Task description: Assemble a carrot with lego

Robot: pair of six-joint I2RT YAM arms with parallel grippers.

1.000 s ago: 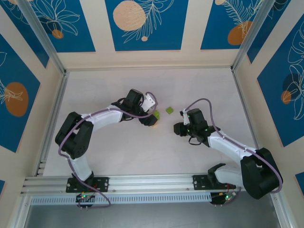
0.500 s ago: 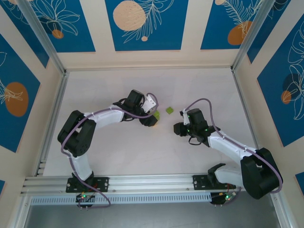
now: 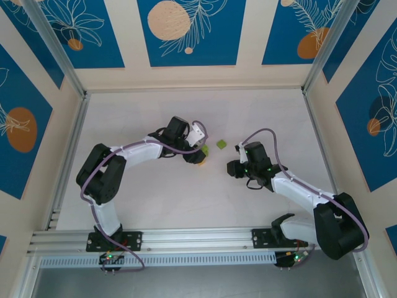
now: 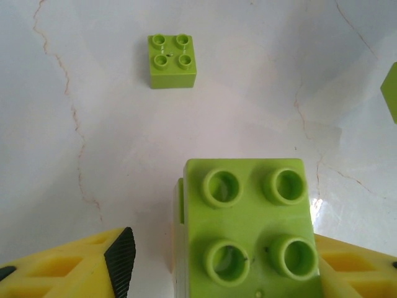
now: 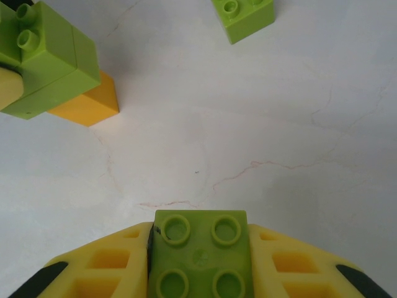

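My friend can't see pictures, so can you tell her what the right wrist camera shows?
Two yellow fingers at the bottom pinch a small green brick, with a white table beyond. At top left is a clump of green bricks with an orange brick touching it; another green brick lies top right.

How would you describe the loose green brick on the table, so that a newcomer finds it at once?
Start at the white table, in the gap between the two arms. There, right of the carrot at the left tool, lies a small lime-green square brick with four studs. Unlike the similar green brick in the right tool, nothing holds it.
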